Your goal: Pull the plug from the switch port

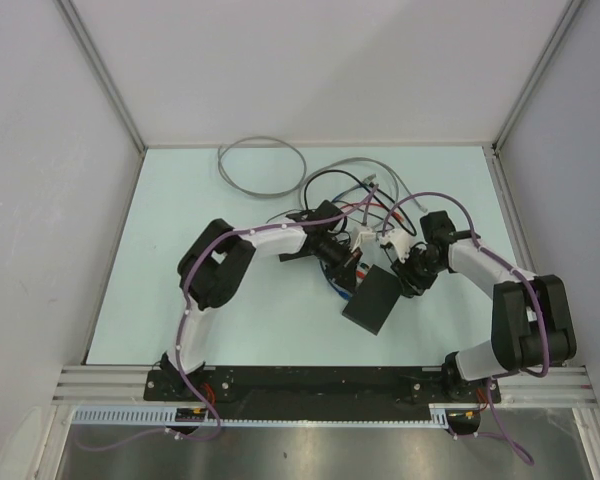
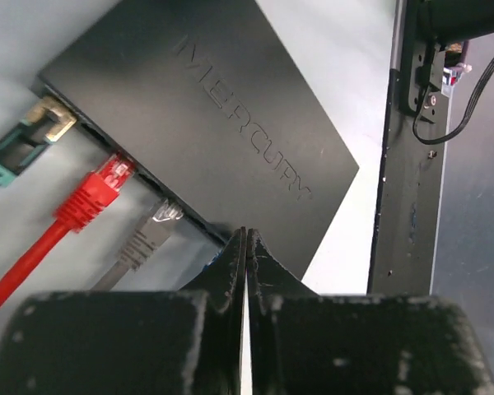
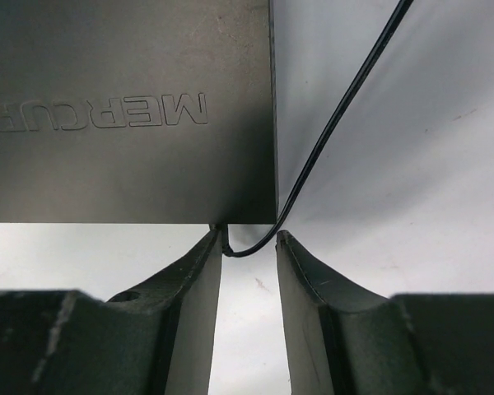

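Switch box [image 2: 206,107]: matt black, fine-grained lid, lettering pressed in; plastic or painted metal, cannot tell.
Red plug [image 2: 99,185]: glossy translucent plastic.
Grey plug [image 2: 152,226]: clear plastic tip, dull grey boot.
Teal plug [image 2: 29,140]: brassy metal shell.
Left fingers [image 2: 218,276], right fingers [image 3: 193,284]: matt black, scuffed, pale specks.
Thin cord [image 3: 337,115]: smooth black, slight shine.
Tabletop [image 1: 180,220]: pale, smooth, matt.

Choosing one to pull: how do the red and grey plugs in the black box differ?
The red plug has a red tip, the grey plug a clear one. The grey plug sits nearer the left gripper, the red plug nearer the teal plug. Both are plugged into the flat matte-black box.
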Robot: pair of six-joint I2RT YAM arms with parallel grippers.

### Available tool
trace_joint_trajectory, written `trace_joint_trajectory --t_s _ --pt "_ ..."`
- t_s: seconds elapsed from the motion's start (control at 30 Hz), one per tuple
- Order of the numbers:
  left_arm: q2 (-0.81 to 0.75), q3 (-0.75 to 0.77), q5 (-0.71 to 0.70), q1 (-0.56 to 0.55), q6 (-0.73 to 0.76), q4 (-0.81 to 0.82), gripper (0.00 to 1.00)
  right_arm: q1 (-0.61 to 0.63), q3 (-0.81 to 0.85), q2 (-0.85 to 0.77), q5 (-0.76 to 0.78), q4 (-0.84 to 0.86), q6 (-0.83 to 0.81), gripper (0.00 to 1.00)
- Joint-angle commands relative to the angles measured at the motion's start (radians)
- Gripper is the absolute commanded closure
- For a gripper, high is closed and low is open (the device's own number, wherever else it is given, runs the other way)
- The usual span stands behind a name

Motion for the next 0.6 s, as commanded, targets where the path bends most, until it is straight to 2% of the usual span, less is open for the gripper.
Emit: trace_joint_trajectory --t_s 0.0,0.37,0.57 --pt "0.037 0.069 0.023 -0.031 -0.016 -0.008 0.99 -0.002 -0.005 0.028 -0.001 0.033 -0.032 0.62" --pt "0.093 0.107 -0.062 -0.050 -0.024 -0.038 0.99 -0.005 -0.004 0.019 -0.109 -0.062 -0.110 0.63" --pt "0.090 0.104 -0.071 -0.051 -0.027 -0.038 0.99 0.007 -0.005 0.037 -0.134 -0.049 -0.095 0.63"
